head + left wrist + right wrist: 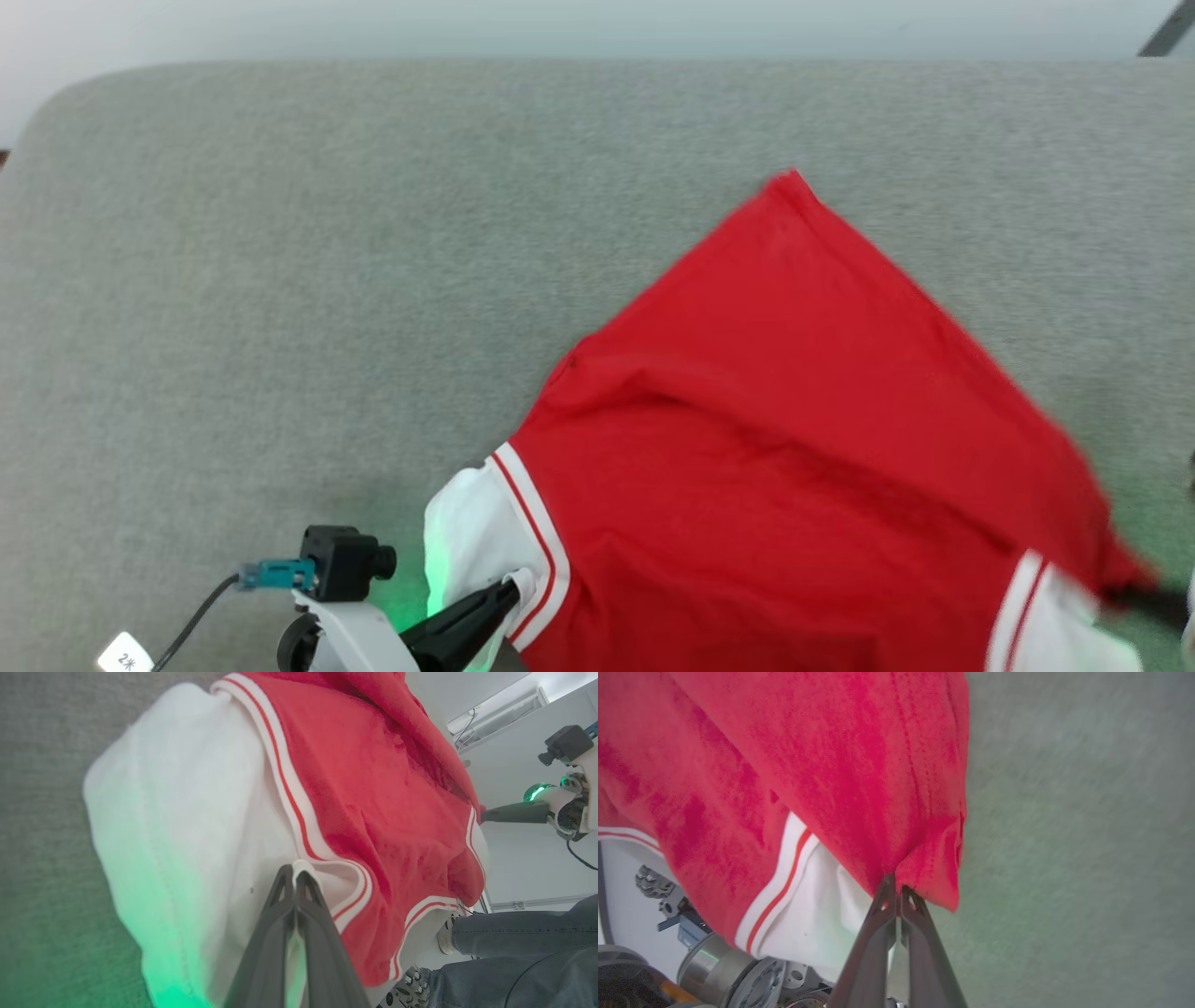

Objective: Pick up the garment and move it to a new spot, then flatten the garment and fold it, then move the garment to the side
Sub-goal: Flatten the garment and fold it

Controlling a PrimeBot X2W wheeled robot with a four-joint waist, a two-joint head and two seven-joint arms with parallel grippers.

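Cloth filled most of what I could see. The garment [794, 420] lay spread over the right half of the grey padded surface [280, 280], its far corner pointing away from me and its near edge raised between my two arms. My left gripper [295, 873] had its fingers pressed together on a small fold of the white panel [187, 812], right beside the striped trim [299, 812]. My right gripper [895, 885] was likewise closed tight on a bunched bit of red hem [924, 886] at the opposite side, next to another white panel with a red stripe. Whether the far corner touched the surface or hung just above it, I could not tell; that side was blurred in the head view.

I judged the fabric light, soft and limp, with a slightly fuzzy nap that should not slide easily out of thin fingers. It sagged and creased between my two holds, so it would go wherever its edges went and hold no shape by itself. The banded trim looked thicker and firmer than the red body, which made it the better place to grip. Holding the two ends of one edge seemed right for carrying it and laying it flat. A pinch that small could pull loose if I drew my arms too far apart.
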